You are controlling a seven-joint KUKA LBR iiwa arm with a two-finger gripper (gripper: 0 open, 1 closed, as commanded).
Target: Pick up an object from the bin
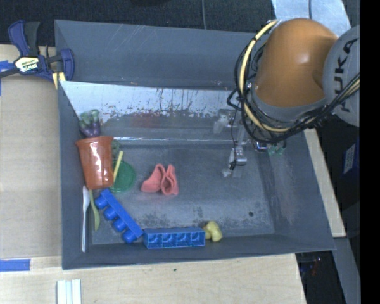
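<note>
The claw (pixel 235 162) hangs below the arm's orange cover (pixel 296 61), over bare floor a little toward 3 o'clock from the middle of the grey bin (pixel 285 201). Whether it is spread or pressed together cannot be told from this angle. The thing nearest to it is a soft pink piece (pixel 160 179), two rounded lobes joined side by side, lying flat on the floor near the bin's middle. It sits at about 8 o'clock from the claw and apart from it, with bare metal between them. Farther toward 9 o'clock, against the bin's wall, a brownish-orange cup (pixel 96 162) stands with a green piece (pixel 123 178) just beside it. Along the 6 to 7 o'clock edge lie a blue toothed block (pixel 117 216), set aslant, and a flat blue brick (pixel 174 239). A small yellow lump (pixel 213 231) touches the brick's end, at about 6 o'clock from the claw and well apart from it.
</note>
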